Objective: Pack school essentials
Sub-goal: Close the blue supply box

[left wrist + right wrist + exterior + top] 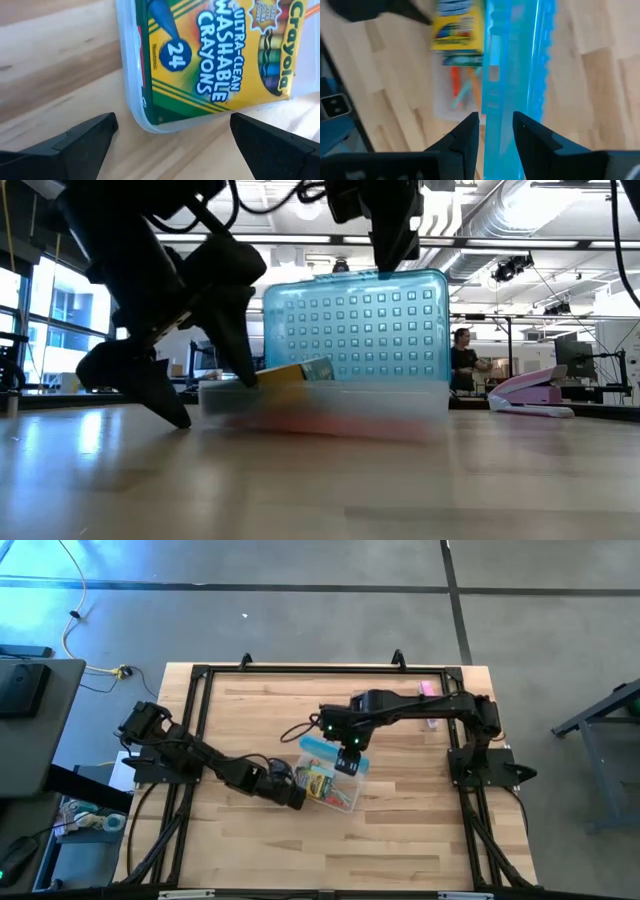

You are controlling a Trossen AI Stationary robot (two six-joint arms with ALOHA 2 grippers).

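Currently: right tool (494, 127) pinches upright grid-textured blue lid (355, 325).
Left tool (170, 135), fingers spread and empty, faces glossy rectangular crayon box (215, 55) in clear plastic case (335, 783) on wooden desk (400, 840).

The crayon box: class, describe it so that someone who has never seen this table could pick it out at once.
Start at the wooden table and find the clear plastic case near its middle, with its teal lid standing upright. The crayon box lies inside that case, at the end nearest the left gripper. It alone is yellow and green with printed lettering; the pieces beside it are thin sticks.
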